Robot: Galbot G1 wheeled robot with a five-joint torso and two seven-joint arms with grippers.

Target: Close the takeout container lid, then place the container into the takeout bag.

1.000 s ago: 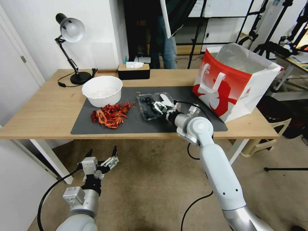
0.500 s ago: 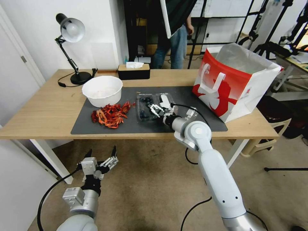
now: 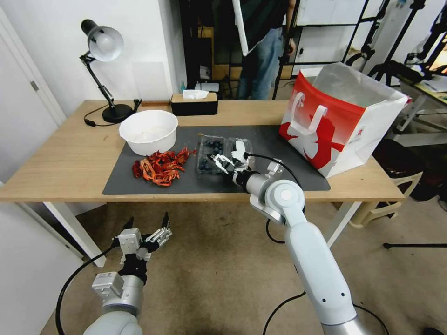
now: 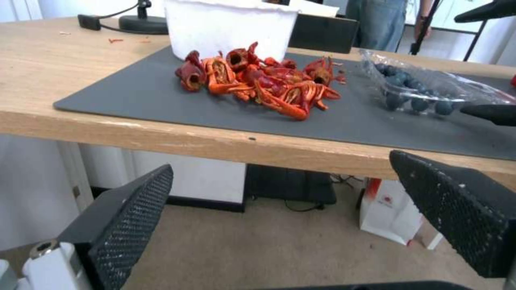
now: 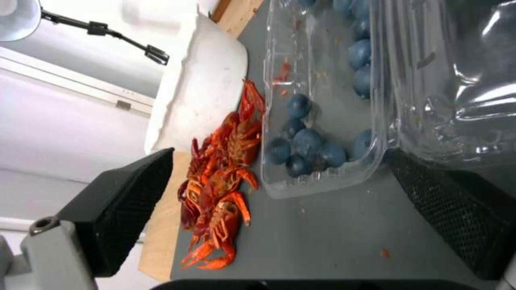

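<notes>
Clear takeout container (image 3: 210, 155) open, right gripper (image 3: 229, 162) spread at its near edge

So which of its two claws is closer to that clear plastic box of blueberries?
The right gripper, open right at the clear plastic blueberry box on the mat. The left gripper hangs open below the table edge, well away.

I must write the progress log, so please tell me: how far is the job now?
Nothing is finished yet. The takeout container lies open on the mat, its lid folded out flat beside the blueberry tray. In hand: the right claw, open, is at the container's near edge. The left claw hangs open below the table. Left: closing the lid, then moving it into the takeout bag.
</notes>
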